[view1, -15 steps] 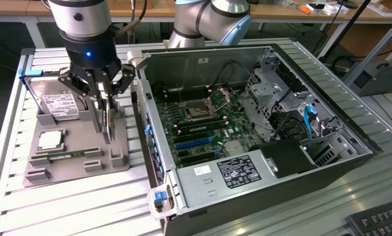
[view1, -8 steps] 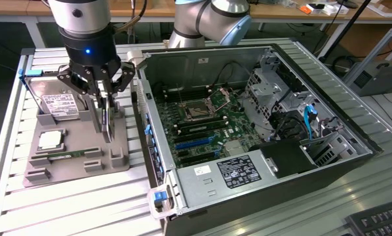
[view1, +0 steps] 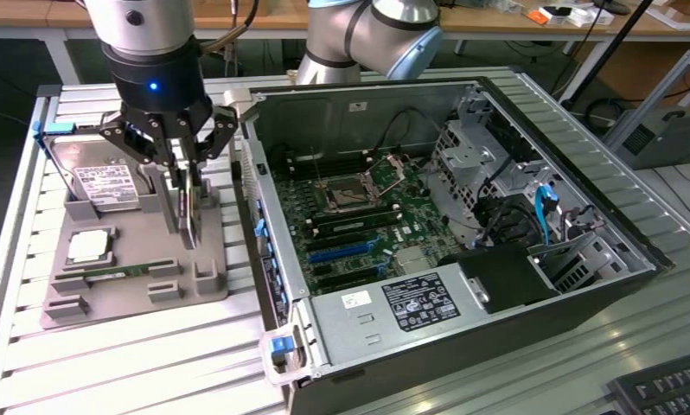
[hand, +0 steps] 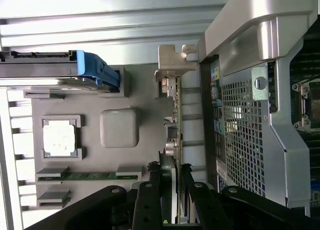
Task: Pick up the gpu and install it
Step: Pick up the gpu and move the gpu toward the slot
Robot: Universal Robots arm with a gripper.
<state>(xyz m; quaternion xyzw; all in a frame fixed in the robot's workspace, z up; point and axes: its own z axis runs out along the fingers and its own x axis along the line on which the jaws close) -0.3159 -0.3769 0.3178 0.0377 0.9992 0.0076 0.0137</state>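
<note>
1 pincer (view1: 183,164) clamped on 1 gpu (view1: 188,212), upright; gray tray (view1: 126,303) carries 1 hard drive (view1: 105,183), 1 CPU (view1: 89,246), 1 memory stick (view1: 109,275).

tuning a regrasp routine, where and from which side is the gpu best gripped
Grip the gpu across its thin upper edge, coming straight down from above, as the gripper does here: the card stands on edge, both flat faces free for opposing fingers.

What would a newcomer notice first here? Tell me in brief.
The big black-and-silver computer case lies open at the exterior view's right, its green motherboard bared. At that view's left, the arm's black gripper has its fingers shut on a thin, dark gpu card with a silvery bracket, held on edge over the grey plastic parts tray.
</note>
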